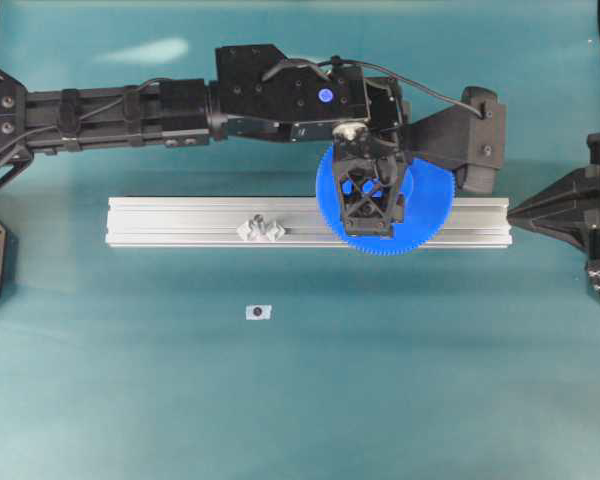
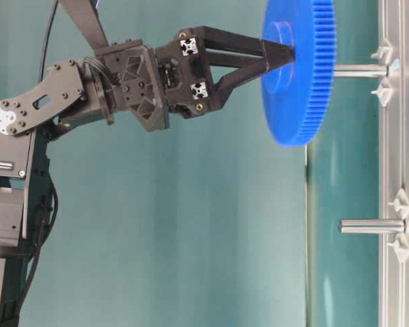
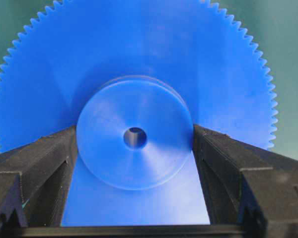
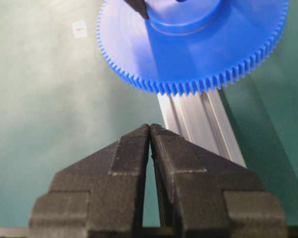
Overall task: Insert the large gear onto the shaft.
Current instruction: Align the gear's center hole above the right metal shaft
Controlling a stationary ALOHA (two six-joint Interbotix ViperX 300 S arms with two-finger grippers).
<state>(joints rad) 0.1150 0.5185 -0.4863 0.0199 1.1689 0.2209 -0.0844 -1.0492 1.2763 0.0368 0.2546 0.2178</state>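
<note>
The large gear (image 1: 432, 200), a bright-blue toothed disc with a raised hub (image 3: 134, 131), hangs tilted above the right part of the silver rail (image 1: 180, 222). My left gripper (image 3: 135, 136) is shut on the hub, one finger on each side. In the table-level view the shaft (image 2: 361, 69) rises from the rail and its tip meets the gear's (image 2: 300, 75) underside. I cannot tell whether it has entered the centre hole (image 3: 135, 138). From overhead the gear hides the shaft. My right gripper (image 4: 150, 128) is shut and empty, over the table near the rail's right end.
A second pin with a darker tip (image 2: 371, 226) stands between clear brackets on the rail's left half (image 1: 261, 228). A small pale tag with a dark hole (image 1: 259, 312) lies on the teal table in front of the rail. The left arm (image 1: 130, 105) stretches along behind the rail.
</note>
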